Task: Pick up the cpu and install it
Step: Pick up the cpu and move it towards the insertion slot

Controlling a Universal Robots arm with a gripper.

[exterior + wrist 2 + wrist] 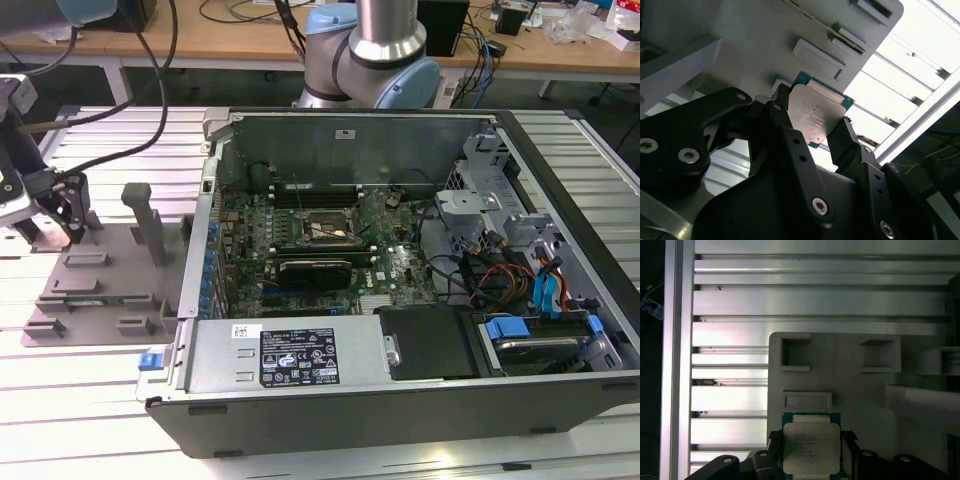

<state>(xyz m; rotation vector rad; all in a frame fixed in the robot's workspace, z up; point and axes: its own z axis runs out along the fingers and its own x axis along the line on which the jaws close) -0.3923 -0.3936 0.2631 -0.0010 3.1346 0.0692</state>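
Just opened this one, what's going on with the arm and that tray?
The robot arm's gripper is shut on the cpu, with a finger against each of two opposite edges of the chip. It is over the grey tray at the exterior view's left. The open computer case stands beside the tray, and the cpu is not yet in it. The chip is already lifted clear of the tray.

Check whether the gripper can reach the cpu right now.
Probably yes: the gripper has its fingers on opposite edges of the cpu, seemingly clamping it, with nothing between them over the grey tray.
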